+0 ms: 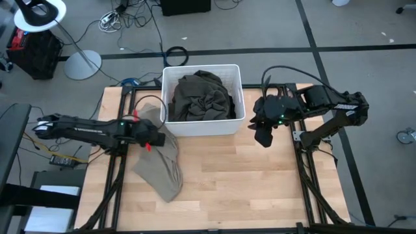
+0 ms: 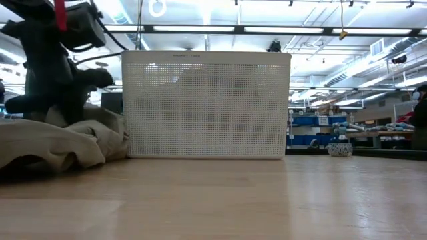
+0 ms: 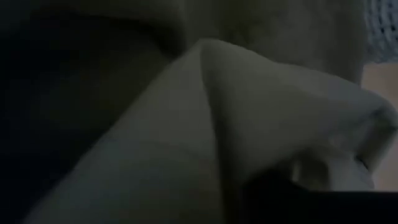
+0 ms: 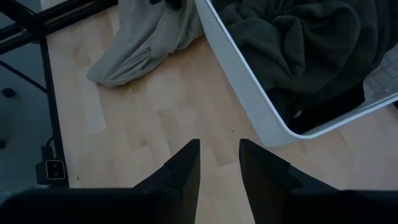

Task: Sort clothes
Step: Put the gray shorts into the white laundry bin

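A beige tan garment [image 1: 159,166] lies crumpled on the wooden table's left part, its far end against the left wall of the white bin [image 1: 201,127]. My left gripper [image 1: 151,138] is down on that far end, and the cloth [image 3: 205,124] fills its wrist view in a raised fold. An olive green garment [image 1: 201,97] lies heaped inside the bin. My right gripper [image 1: 263,133] hangs open above the table, right of the bin, with nothing between its fingers [image 4: 186,168].
The bin [image 2: 207,107] stands at the table's far middle. Dark frame rails [image 1: 305,175] run along the table's left and right edges. Bare wood [image 1: 247,182] stretches from the bin to the near edge and the right side.
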`<state>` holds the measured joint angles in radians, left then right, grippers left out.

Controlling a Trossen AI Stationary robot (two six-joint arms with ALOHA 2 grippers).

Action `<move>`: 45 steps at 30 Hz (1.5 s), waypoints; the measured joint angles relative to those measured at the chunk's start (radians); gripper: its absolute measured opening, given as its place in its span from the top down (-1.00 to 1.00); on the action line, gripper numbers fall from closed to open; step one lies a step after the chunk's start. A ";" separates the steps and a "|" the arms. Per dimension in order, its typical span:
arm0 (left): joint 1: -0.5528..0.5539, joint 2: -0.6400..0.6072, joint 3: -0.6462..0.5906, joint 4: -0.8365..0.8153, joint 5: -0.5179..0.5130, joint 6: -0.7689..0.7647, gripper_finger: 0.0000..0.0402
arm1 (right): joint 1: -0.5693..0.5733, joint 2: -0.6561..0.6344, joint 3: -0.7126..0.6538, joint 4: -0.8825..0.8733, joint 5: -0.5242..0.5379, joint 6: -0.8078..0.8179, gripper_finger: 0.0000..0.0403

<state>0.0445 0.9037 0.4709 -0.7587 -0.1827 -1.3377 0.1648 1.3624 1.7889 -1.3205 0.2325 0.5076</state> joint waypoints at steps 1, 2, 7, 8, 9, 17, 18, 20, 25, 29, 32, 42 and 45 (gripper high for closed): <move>0.000 0.015 0.000 0.014 0.001 0.010 0.89 | 0.004 0.000 0.000 0.000 0.000 0.000 0.44; 0.000 0.026 0.004 0.023 0.002 0.018 0.94 | 0.007 0.000 0.000 0.000 0.000 0.003 0.44; 0.000 0.047 0.047 0.027 0.010 0.056 0.98 | 0.013 0.000 0.000 0.000 0.000 0.021 0.44; -0.001 0.045 0.065 0.021 0.019 0.076 0.99 | 0.014 0.000 0.000 0.000 0.000 0.024 0.44; -0.003 0.044 0.085 0.013 0.021 0.093 0.99 | 0.017 0.000 0.000 0.000 0.000 0.030 0.44; -0.074 0.041 0.330 -0.157 -0.023 0.183 0.99 | 0.020 0.025 -0.066 0.047 -0.024 0.014 0.45; -0.087 0.041 0.363 -0.176 -0.032 0.185 1.00 | 0.020 0.026 -0.089 0.065 -0.035 0.014 0.45; -0.117 0.041 0.428 -0.209 -0.054 0.185 1.00 | 0.020 0.026 -0.140 0.109 -0.056 0.014 0.46; -0.192 0.041 0.572 -0.288 -0.147 0.182 1.00 | 0.020 0.027 -0.281 0.254 -0.098 0.013 0.50; -0.237 0.046 0.671 -0.336 -0.213 0.180 1.00 | 0.020 0.027 -0.386 0.385 -0.137 0.013 0.51; -0.263 0.063 0.744 -0.371 -0.243 0.183 1.00 | 0.020 0.027 -0.458 0.472 -0.151 0.014 0.51; -0.316 0.185 1.022 -0.473 -0.318 0.261 1.00 | 0.014 0.027 -0.700 0.709 -0.153 0.065 0.60; -0.322 0.225 1.115 -0.520 -0.327 0.267 1.00 | 0.014 0.026 -0.758 0.738 -0.153 0.080 0.69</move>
<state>-0.2772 1.1282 1.5861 -1.2786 -0.5101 -1.0703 0.1792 1.3888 1.0308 -0.5829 0.0792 0.5875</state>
